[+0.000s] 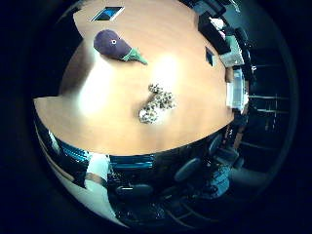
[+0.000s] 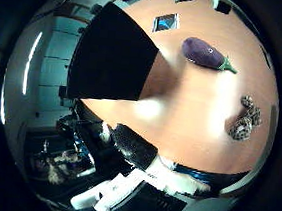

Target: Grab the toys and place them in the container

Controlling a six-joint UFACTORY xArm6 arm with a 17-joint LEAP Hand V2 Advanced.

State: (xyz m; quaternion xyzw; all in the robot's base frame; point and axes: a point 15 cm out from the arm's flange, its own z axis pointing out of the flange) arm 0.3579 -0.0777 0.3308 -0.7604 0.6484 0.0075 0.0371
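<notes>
A purple eggplant plush toy (image 1: 115, 45) with a green stalk lies on the wooden table (image 1: 107, 97). A small spotted plush toy (image 1: 154, 102) lies on the table away from it, nearer the table's edge. The right thumb side palm view shows the eggplant (image 2: 206, 54), the spotted toy (image 2: 245, 118) and a large black container-like shape (image 2: 118, 53) on the table beside them. Parts of my hand (image 1: 232, 60) show at the view's edge, well above the table and away from both toys.
A small dark square inset (image 2: 165, 22) sits in the tabletop beyond the eggplant. Office chairs (image 1: 161, 180) and other furniture stand past the table's rounded edge. Bright light patches lie on the wood.
</notes>
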